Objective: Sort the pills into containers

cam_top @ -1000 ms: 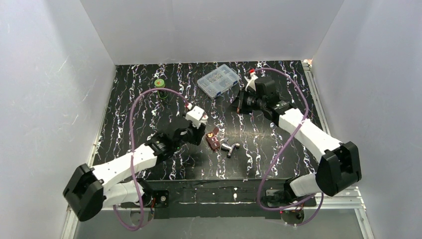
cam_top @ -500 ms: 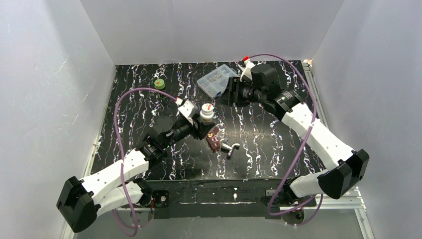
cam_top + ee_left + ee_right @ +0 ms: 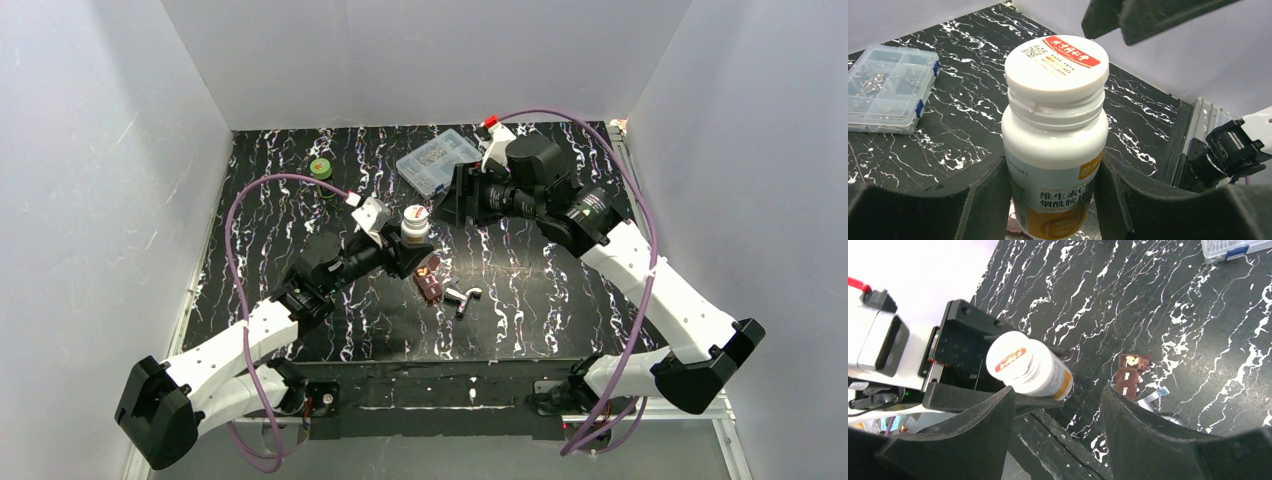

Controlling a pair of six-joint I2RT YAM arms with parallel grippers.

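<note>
Nearest, toward front of table (image 3: 280,230), just R of centre: shiny silver metal pc (image 3: 462,298), lying flat. Just L of it, touching or not hard to tell: small dark red-brown case (image 3: 428,282), flat on the marble-pattern top, pale marks along upper face. In right-wrist view, seen on the table past that arm's own fingers. Not held, no finger on it.

Next back, right behind case: left gripper (image 3: 1053,195) clamped on white pill bottle (image 3: 1055,130), one black pad each side of lower body, orange band w/ print facing wrist cam. Roughly upright in left-wrist view, leaning in right-wrist view. White cap (image 3: 1056,60) on, red label + QR code on top. Bottle base visible between pads; resting on table or lifted, can't tell.

Further back & to R: right gripper (image 3: 1057,395), jaws spread wide, nothing between, aimed at bottle top, fingertips near cap but apart from it.

Far: clear box (image 3: 438,160) w/ compartments + blue latches, just behind right gripper. Far L, well apart from the rest: green disc (image 3: 320,168).
</note>
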